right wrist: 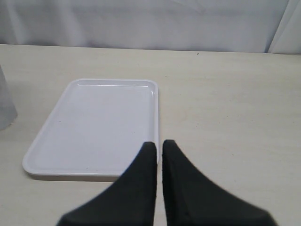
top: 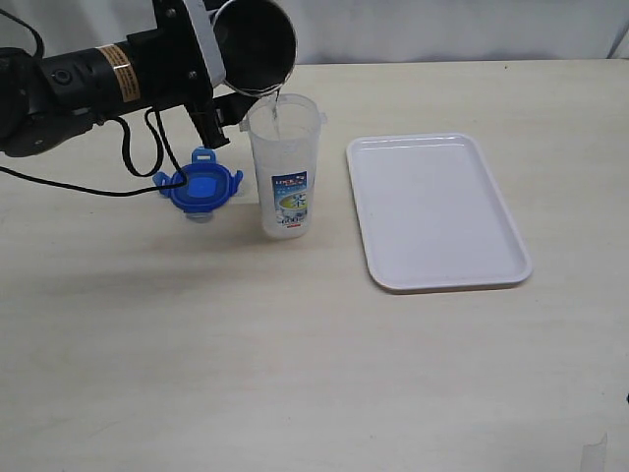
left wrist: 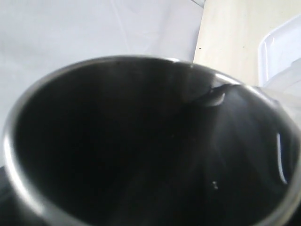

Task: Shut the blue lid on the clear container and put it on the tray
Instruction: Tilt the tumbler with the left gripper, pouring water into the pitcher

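A: Why is the steel cup (top: 257, 41) tipped in the left gripper's (top: 218, 69) clamp?

B: To pour into the clear container (top: 285, 167) just beneath; the blue lid (top: 203, 187) lies below it, off; the right gripper (right wrist: 159, 150), pinched empty, hovers well away from the tray.

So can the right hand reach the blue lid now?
Probably not easily: the right hand is well off to the right of the tray, and the blue lid lies past the clear container, where the left arm tilts the steel cup.
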